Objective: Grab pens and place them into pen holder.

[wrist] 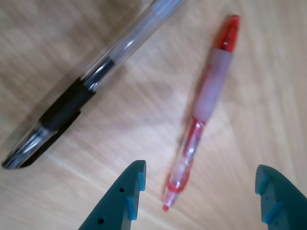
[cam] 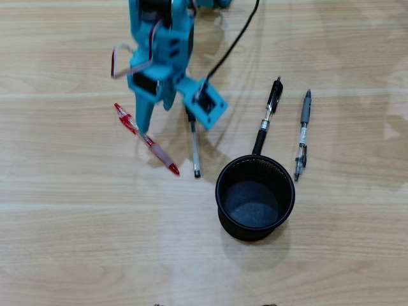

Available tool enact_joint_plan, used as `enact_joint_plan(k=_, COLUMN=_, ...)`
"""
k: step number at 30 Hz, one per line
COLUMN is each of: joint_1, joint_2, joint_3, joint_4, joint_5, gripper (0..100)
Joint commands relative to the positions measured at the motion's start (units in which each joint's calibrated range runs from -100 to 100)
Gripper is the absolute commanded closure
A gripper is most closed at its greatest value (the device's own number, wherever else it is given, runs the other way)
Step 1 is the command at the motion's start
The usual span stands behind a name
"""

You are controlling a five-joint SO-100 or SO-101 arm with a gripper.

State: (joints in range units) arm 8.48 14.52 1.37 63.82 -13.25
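Observation:
A red pen [cam: 157,150] lies slanted on the wooden table, left of the black mesh pen holder [cam: 218,191], which stands upright and empty. My teal gripper [cam: 148,127] hangs just above the red pen's middle. In the wrist view the gripper [wrist: 199,172] is open, its two fingers either side of the red pen [wrist: 206,103] and not touching it. A clear pen with a black grip [cam: 195,150] lies just right of the red one, its upper end hidden under the arm; it also shows in the wrist view [wrist: 91,86].
Two more pens lie upper right of the holder: a black one [cam: 269,115] whose tip touches the holder's rim, and a grey and clear one [cam: 303,134]. The arm's black cable [cam: 233,41] runs across the top.

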Motion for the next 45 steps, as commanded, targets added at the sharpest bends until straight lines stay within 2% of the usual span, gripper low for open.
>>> enact_joint_plan(k=1, joint_1=1.1, joint_2=16.2, joint_3=-18.5, joint_4=5.1, joint_5=0.0, gripper=74)
enact_joint_plan(k=6, joint_1=3.1, joint_2=26.8, joint_3=-33.6, joint_4=12.2, joint_5=0.0, gripper=74)
enact_joint_plan(k=13, joint_1=6.0, joint_2=30.7, joint_3=-33.5, joint_4=13.1, joint_5=-0.1, gripper=75)
enact_joint_plan(k=16, joint_1=6.8, joint_2=30.7, joint_3=-32.2, joint_4=13.1, joint_5=-0.4, gripper=82)
enact_joint_plan(k=20, joint_1=8.2, joint_2=30.7, joint_3=-31.9, joint_4=13.2, joint_5=-0.4, gripper=100)
enact_joint_plan(k=22, joint_1=8.8, joint_2=30.6, joint_3=-31.9, joint_4=13.3, joint_5=-0.4, gripper=98)
enact_joint_plan(k=26, joint_1=9.2, joint_2=26.6, joint_3=-32.6, joint_4=13.3, joint_5=-0.5, gripper=98)
enact_joint_plan(k=31, joint_1=7.9, joint_2=10.4, joint_3=-36.1, joint_4=12.9, joint_5=-0.9, gripper=98)
enact_joint_plan(k=34, joint_1=5.7, joint_2=-0.7, joint_3=-40.4, joint_4=12.0, joint_5=-6.8, gripper=98)
enact_joint_plan(k=37, joint_1=3.0, joint_2=-8.0, joint_3=-42.3, joint_4=4.9, joint_5=-17.7, gripper=98)
enact_joint_plan(k=41, joint_1=-6.5, joint_2=-8.6, joint_3=-42.3, joint_4=-10.5, joint_5=-32.5, gripper=98)
enact_joint_plan(k=45, joint_1=-15.7, joint_2=-2.1, joint_3=-36.9, joint_4=-32.8, joint_5=-39.7, gripper=98)
